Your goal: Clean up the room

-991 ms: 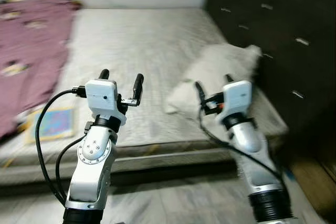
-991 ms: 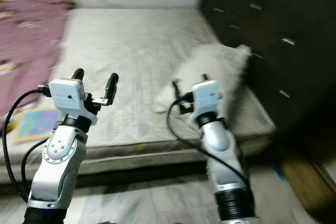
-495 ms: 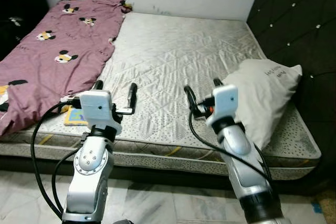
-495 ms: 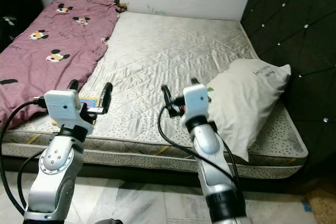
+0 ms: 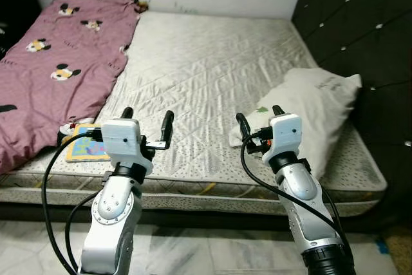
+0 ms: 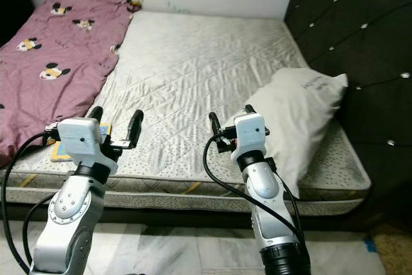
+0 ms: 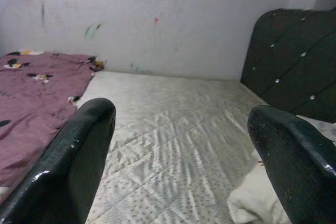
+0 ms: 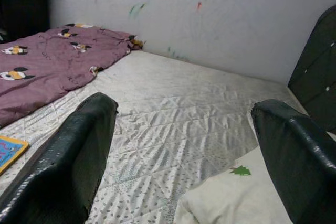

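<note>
- So far, little of the tidying looks done: the bed point(image 5: 212, 49) has a bare quilted mattress with things lying loose on it.
- A purple blanket point(image 5: 55, 62) with cartoon prints lies rumpled along the left side of the mattress, its edge reaching about to the front edge.
- A small colourful book point(image 5: 85, 147) lies flat near the front left edge of the mattress, just beside the blanket's hem.
- A white pillow point(image 5: 318, 104) lies askew on the right side, leaning toward the dark padded headboard point(image 5: 360, 24) and reaching almost to the front edge.
- The left gripper point(image 5: 147, 127) is raised in front of the bed's edge, near the book, with its fingers spread apart and nothing between them.
- The right gripper point(image 5: 259, 122) is raised near the pillow's front corner, fingers likewise apart and empty.
- Judging by this, nothing is in hand yet; the book, the blanket and the pillow all appear to be waiting to be picked up, straightened or put in place.
- The pillow or the book seems the likeliest first item, since each lies close to a gripper.
</note>
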Tool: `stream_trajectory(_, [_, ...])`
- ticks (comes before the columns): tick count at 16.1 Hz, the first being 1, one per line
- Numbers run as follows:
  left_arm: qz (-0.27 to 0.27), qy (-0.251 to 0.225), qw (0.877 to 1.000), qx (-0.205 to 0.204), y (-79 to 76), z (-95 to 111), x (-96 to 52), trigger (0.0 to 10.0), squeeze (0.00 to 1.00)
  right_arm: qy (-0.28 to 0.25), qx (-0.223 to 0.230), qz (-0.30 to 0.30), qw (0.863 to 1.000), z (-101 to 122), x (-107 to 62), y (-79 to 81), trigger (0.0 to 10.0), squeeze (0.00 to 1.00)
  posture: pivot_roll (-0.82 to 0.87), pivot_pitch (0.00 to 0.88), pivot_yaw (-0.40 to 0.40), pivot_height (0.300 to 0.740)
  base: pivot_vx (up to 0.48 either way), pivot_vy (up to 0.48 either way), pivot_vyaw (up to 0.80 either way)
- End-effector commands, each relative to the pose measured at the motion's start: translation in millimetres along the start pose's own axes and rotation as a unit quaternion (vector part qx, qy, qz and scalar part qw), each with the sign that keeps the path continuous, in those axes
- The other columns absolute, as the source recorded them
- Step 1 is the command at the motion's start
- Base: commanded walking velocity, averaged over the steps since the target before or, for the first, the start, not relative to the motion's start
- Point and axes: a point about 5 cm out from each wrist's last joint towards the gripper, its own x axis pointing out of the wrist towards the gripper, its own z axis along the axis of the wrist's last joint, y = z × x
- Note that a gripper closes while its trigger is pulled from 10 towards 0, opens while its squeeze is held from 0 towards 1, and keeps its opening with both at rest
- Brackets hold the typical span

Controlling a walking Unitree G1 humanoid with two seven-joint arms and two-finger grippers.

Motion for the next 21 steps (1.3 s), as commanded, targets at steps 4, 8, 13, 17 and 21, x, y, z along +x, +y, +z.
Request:
stream_trajectory(4, [-0.024, -0.003, 1.0, -0.004, -6.3, 5.5, 2.0, 10.0, 0.0, 0.004, -0.002, -0.006, 1.0, -1.1, -4.4, -3.1, 10.0, 0.0, -0.06, 0.12, -0.026, 0.74, 0.326, 0.0, 0.0])
stream_trajectory(8, [-0.024, -0.001, 1.0, -0.003, -5.6, 5.4, -1.3, 10.0, 0.0, 0.003, -0.004, -0.003, 1.0, 0.2, -0.3, -3.2, 10.0, 0.0, -0.05, 0.122, -0.029, 0.74, 0.337, 0.0, 0.0])
stream_trajectory(13, [-0.002, 0.01, 1.0, 0.001, -6.6, 2.4, 0.7, 10.0, 0.0, 0.004, -0.008, -0.01, 1.0, -0.5, -1.9, -6.3, 10.0, 0.0, -0.06, 0.126, -0.022, 0.74, 0.204, 0.0, 0.0])
stream_trajectory(17, [-0.003, 0.024, 1.0, 0.013, -8.6, -0.7, 1.3, 10.0, 0.0, 0.008, -0.011, -0.012, 1.0, -1.9, -4.8, -8.3, 10.0, 0.0, -0.06, 0.131, -0.02, 0.74, 0.0, 0.0, 0.0])
stream_trajectory(21, [-0.01, 0.023, 1.0, 0.009, -10.7, 0.7, 2.7, 10.0, 0.0, 0.007, -0.015, -0.011, 1.0, -0.8, -3.8, -8.9, 10.0, 0.0, -0.07, 0.134, -0.025, 0.74, 0.0, 0.0, 0.0])
